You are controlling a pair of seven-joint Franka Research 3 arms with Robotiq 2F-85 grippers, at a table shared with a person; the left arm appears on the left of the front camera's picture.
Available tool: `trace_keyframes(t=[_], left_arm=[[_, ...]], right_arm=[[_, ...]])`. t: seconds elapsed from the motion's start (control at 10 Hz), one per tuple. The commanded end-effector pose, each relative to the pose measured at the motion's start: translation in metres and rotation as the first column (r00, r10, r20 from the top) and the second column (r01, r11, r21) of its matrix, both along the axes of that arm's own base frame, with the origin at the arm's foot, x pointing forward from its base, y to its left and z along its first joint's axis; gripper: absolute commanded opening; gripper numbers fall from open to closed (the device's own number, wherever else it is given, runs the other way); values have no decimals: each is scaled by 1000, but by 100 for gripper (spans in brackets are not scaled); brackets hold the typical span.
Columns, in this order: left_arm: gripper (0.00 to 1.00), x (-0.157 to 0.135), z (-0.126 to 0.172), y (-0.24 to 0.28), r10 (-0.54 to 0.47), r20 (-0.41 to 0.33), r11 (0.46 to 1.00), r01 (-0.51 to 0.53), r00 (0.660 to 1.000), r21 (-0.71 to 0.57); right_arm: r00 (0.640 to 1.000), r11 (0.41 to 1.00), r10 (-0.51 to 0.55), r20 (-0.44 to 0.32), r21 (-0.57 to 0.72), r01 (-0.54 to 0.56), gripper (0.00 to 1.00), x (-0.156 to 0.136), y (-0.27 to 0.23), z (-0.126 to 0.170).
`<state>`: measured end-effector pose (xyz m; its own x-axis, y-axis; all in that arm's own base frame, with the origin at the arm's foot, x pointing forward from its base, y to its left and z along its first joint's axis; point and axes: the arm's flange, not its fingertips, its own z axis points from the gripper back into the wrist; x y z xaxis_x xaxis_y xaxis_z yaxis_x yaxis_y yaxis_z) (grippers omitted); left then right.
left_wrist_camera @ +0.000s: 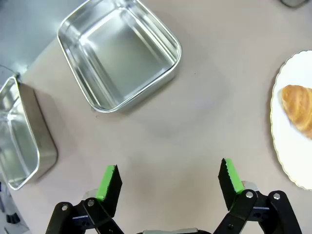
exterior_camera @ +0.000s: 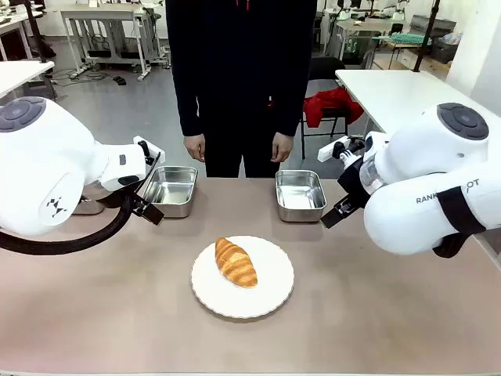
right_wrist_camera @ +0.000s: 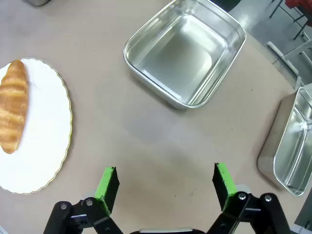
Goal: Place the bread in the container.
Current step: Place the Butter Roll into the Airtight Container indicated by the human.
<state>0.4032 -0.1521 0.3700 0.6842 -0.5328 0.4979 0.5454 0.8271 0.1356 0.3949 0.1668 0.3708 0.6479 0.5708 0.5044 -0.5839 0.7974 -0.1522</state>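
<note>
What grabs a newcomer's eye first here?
The golden croissant lies on a scalloped white plate in the middle of the table. Behind it sit two empty steel pans, the left pan and the right pan, in front of a standing person. The left gripper and right gripper hang open above bare table, holding nothing.

Lab: white worktables [exterior_camera: 399, 94], equipment benches [exterior_camera: 109, 19] behind, grey floor [exterior_camera: 117, 102].
</note>
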Motion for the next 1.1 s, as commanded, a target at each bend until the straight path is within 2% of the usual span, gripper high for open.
trace_keyframes(t=[0.0,0.9,1.0], left_arm=[[100,0,0,0,0,0,1000,0,1000,0],[100,0,0,-1,-1,0,1000,1,1000,1],[100,5,31,0,-31,20,997,33,999,-77]], right_arm=[[1000,1000,0,0,0,0,100,0,0,0],[1000,1000,0,0,-1,0,100,0,0,0],[999,1000,21,29,6,-21,100,17,2,31]])
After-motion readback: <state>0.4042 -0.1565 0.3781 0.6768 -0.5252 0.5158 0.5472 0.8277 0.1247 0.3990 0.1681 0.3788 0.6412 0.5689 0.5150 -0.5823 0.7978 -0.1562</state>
